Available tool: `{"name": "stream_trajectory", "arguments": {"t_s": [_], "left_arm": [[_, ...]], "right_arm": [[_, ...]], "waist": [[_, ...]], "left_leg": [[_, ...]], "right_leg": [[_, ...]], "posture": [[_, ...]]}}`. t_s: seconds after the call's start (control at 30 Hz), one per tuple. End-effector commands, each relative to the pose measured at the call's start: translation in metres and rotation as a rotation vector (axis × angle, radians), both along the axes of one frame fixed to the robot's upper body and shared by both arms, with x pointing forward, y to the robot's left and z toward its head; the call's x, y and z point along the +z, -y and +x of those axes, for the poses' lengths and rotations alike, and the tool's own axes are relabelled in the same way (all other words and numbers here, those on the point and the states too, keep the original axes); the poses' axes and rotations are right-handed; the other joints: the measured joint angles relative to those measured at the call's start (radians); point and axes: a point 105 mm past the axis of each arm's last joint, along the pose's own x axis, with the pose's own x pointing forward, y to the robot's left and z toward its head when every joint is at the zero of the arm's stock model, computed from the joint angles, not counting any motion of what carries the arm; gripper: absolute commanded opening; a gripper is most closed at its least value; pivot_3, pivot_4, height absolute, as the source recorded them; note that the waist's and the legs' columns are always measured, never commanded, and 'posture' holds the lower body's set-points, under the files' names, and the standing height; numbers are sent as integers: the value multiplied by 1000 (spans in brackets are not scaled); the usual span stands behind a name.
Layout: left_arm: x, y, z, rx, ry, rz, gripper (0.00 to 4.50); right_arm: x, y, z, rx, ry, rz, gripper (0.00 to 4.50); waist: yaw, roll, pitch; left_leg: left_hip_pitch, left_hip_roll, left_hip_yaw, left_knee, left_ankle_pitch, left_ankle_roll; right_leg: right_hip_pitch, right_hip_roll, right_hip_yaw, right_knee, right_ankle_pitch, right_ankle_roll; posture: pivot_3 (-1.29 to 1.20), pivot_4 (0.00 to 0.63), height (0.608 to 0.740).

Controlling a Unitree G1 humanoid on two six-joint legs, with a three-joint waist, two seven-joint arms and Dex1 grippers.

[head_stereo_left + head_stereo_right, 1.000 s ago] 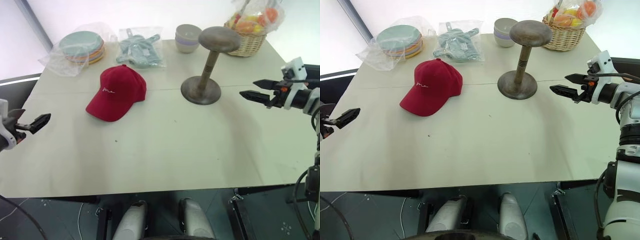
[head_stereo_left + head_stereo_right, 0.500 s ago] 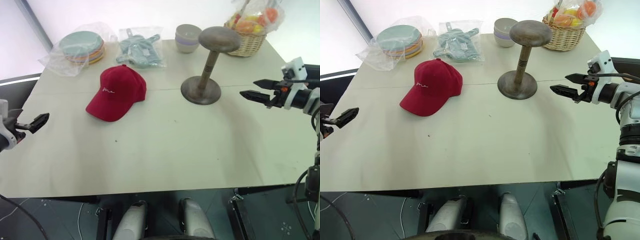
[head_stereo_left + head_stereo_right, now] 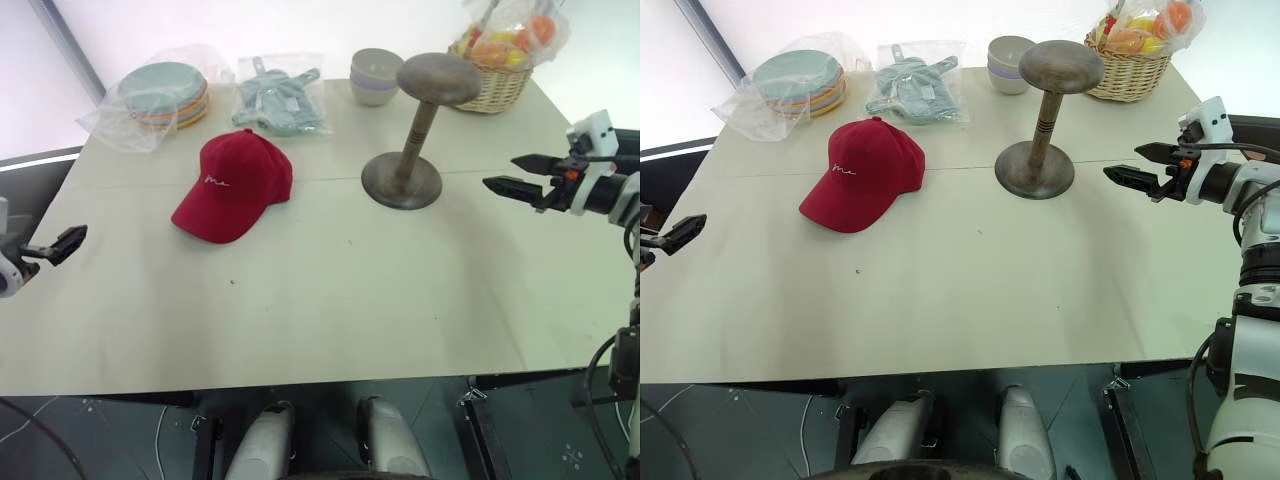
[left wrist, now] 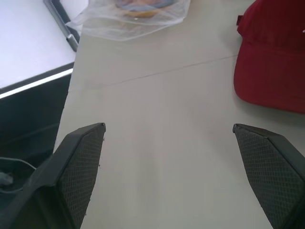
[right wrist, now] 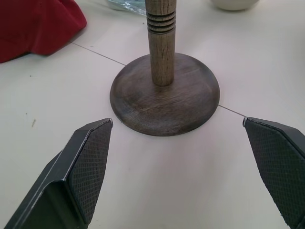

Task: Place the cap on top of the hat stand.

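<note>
The dark red cap point(image 3: 235, 185) lies flat on the table point(image 3: 330, 290), left of centre, its brim toward the front. The brown-grey hat stand point(image 3: 405, 180) is upright to the cap's right, its domed top point(image 3: 438, 78) bare. My left gripper point(image 3: 72, 240) hovers open at the table's left edge, well short of the cap; the cap's edge point(image 4: 274, 67) lies beyond its fingers in the left wrist view. My right gripper point(image 3: 500, 172) is open and empty to the right of the stand, pointing at its base point(image 5: 164, 95).
Along the table's back edge are a plastic bag of stacked plates point(image 3: 160, 95), a bag of blue-green items point(image 3: 282, 95), lavender bowls point(image 3: 375, 77) just behind the stand, and a wicker basket of fruit point(image 3: 497, 60).
My left gripper has edged slightly to the left, away from the cap. The right gripper, cap and stand are as before.
</note>
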Motion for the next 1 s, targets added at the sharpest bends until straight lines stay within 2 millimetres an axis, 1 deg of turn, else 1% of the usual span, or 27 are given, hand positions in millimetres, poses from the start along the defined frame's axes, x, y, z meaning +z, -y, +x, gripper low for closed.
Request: {"name": "stream_trajectory", "arguments": {"t_s": [0.03, 0.2, 0.27, 0.33, 0.43, 0.5, 0.63, 0.73, 0.77, 0.87, 0.9, 0.97, 1.0], "left_arm": [[18, 2, 1, -46, 25, 134, 4478], [30, 11, 5, -117, 34, 185, 4478], [33, 12, 5, -126, 34, 192, 4478], [34, 12, 6, -129, 34, 193, 4478], [31, 12, 5, -135, 24, 193, 4478], [29, 13, 4, -138, 18, 192, 4478], [23, 12, 4, -141, 18, 215, 4478], [38, 14, 10, -147, 119, 380, 4478], [38, 20, 12, -181, 135, 462, 4478], [13, 48, 11, -405, 103, 817, 4478], [7, 54, 10, -468, 121, 894, 4478], [3, 60, 9, -534, 168, 992, 4478], [-3, 63, 9, -574, 182, 1027, 4478]], "right_arm": [[27, -18, -9, 106, 47, -12, 4500], [39, -57, -31, 304, 3, 29, 4500], [47, -75, -43, 383, -8, 70, 4500], [52, -86, -53, 431, -23, 111, 4500], [48, -107, -72, 518, -75, 150, 4500], [45, -114, -78, 535, -88, 153, 4500], [43, -121, -77, 521, -74, 169, 4500], [43, -123, -78, 522, -76, 166, 4500], [44, -124, -78, 525, -74, 164, 4500], [47, -128, -76, 533, -57, 157, 4500], [46, -127, -74, 529, -55, 154, 4500], [43, -125, -71, 513, -54, 143, 4500], [41, -124, -70, 505, -54, 133, 4500]], "waist": [[0, 0, 0], [1, 1, 0], [2, 1, 0], [2, 1, 0], [3, 0, 0], [3, 0, 0], [2, 0, 0], [5, 0, 0], [6, 0, 0], [4, 0, 0], [4, 0, 0], [3, 0, 0], [3, 0, 0]], "left_leg": [[0, 0, 0, 0, 0, 0], [0, 0, 0, 0, 0, 0], [0, 0, 0, 0, 0, 0], [0, 0, 0, 0, 0, 0], [0, 0, 0, 0, -1, 1], [0, 0, -1, 0, -1, 1], [0, 0, 0, 0, -1, 1], [0, 0, 0, 0, -1, 1], [0, 0, 0, 0, -1, 1], [0, -1, 0, 0, -1, 1], [0, -1, 0, 0, -1, 1], [0, 0, 1, -1, -1, 1], [0, 0, 1, -1, -1, 1]], "right_leg": [[0, 0, 0, 0, 0, 0], [0, -1, 0, 0, 0, 0], [0, -2, 0, 0, 0, 0], [0, -2, 0, 0, 0, 0], [0, -2, 0, 0, 0, 0], [0, -2, 0, 0, 0, 0], [0, -3, 0, 0, 0, 0], [0, -3, 0, 0, 0, 0], [0, -3, 0, 0, 0, 0], [0, -4, -1, -1, 0, 0], [0, -4, 0, -1, 0, 0], [0, -4, 0, -1, 0, 0], [-1, -4, -1, -1, 0, 0]], "posture": [[0, 150, 740], [0, 150, 740], [0, 150, 740], [0, 150, 740], [0, 150, 740], [0, 150, 740], [0, 150, 740], [0, 150, 740], [0, 150, 740], [0, 150, 740], [0, 150, 740], [0, 150, 740], [0, 150, 740]]}}
